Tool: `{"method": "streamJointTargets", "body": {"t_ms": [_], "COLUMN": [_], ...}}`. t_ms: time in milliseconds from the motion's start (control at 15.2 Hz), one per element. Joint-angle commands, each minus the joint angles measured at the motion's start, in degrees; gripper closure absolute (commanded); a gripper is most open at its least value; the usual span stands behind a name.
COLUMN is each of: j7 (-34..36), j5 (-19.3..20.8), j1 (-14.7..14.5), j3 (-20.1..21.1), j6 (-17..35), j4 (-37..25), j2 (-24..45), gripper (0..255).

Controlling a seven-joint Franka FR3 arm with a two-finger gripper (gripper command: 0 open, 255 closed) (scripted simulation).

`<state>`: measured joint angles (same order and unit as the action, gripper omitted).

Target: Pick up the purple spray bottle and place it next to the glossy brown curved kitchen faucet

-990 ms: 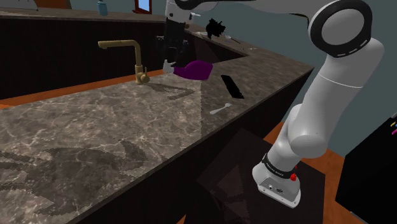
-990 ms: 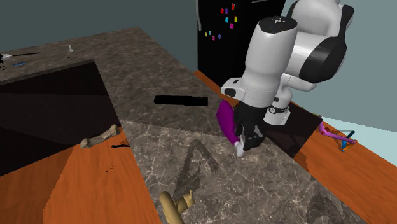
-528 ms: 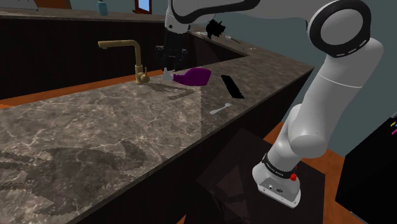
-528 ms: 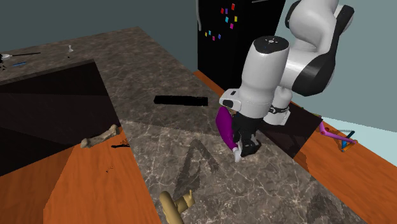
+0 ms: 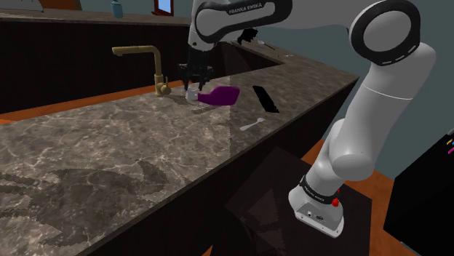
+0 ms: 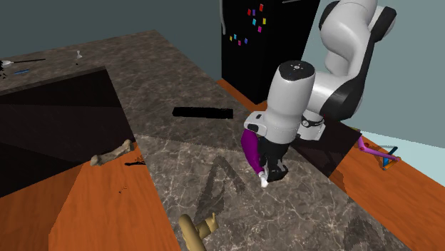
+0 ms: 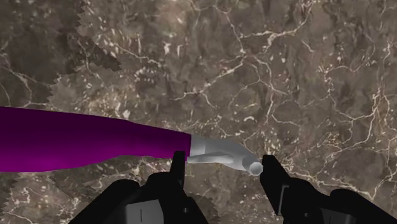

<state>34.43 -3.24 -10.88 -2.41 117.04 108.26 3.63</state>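
The purple spray bottle [image 5: 222,95] with a pale grey spray head lies low over the marbled brown counter [image 5: 109,145], just to the right of the brown curved faucet [image 5: 138,51] in the shoulder view. My black gripper [image 5: 193,91] points down at the bottle's head end. Seen from the wrist, the fingers of the gripper [image 7: 222,167] touch the neck on one side and the nozzle on the other, shut on the head of the bottle [image 7: 83,139]. From the second exterior view, the bottle [image 6: 251,150] slants down under the gripper [image 6: 269,175], above the faucet [image 6: 196,232].
A flat black object [image 5: 265,98] and a small white spoon [image 5: 251,126] lie on the counter, right of the bottle. The dark cabinet side of the counter lies behind the faucet, with a bone-shaped item [image 6: 112,153] on the floor beside it. The counter's front edge runs near the arm's stand.
The gripper has come down and toward the faucet with the bottle, which now lies lower and flatter at the counter surface. The arm's wrist has swung over it.
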Motion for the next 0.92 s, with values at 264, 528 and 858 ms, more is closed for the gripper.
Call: {"method": "streamJointTargets", "body": {"t_ms": [264, 528, 858], "j7": [-0.16, -0.36, -0.64], "j5": [-0.18, -0.33, -0.57], "j1": [-0.07, -0.07, -0.06], "j3": [0.07, 0.10, 0.14], "j6": [4.50, 7.40, 10.98], "j4": [3.37, 5.26, 7.35], "j2": [1.10, 2.11, 3.61], "gripper": [255, 255, 255]}}
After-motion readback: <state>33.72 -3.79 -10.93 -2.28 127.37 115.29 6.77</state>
